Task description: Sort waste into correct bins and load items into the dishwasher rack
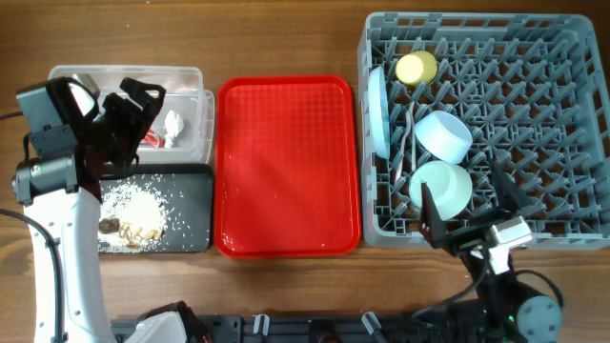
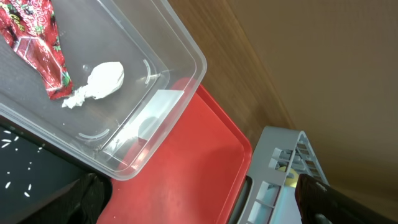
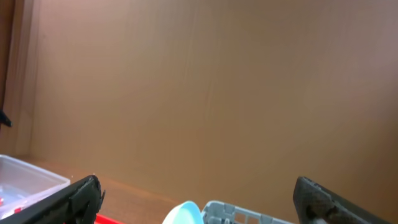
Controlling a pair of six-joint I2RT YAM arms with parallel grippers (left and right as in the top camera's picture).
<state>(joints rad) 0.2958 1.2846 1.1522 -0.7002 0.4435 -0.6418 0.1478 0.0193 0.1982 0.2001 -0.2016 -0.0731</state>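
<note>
The clear tub [image 1: 195, 78] holds the red wrapper [image 1: 152, 140] and the white tissue [image 1: 173, 124]; both also show in the left wrist view, wrapper [image 2: 37, 43] and tissue [image 2: 104, 79]. The black tray [image 1: 191, 205] holds rice with brown bits [image 1: 129, 214]. The grey rack [image 1: 534, 124] holds the upright blue plate [image 1: 378, 110], yellow cup [image 1: 416, 68], light-blue bowl [image 1: 444, 135], pale-green bowl [image 1: 441, 186] and white cutlery [image 1: 404, 133]. My left gripper [image 1: 141, 110] [image 2: 205, 205] is open and empty above the tub. My right gripper [image 1: 467, 214] [image 3: 202, 199] is open and empty at the rack's front edge.
The flat red serving tray [image 1: 286, 167] lies between the bins and the rack and is bare. It also shows in the left wrist view [image 2: 193, 168], beside the tub's rim [image 2: 189, 56]. The right wrist view shows mostly the brown wall behind the table.
</note>
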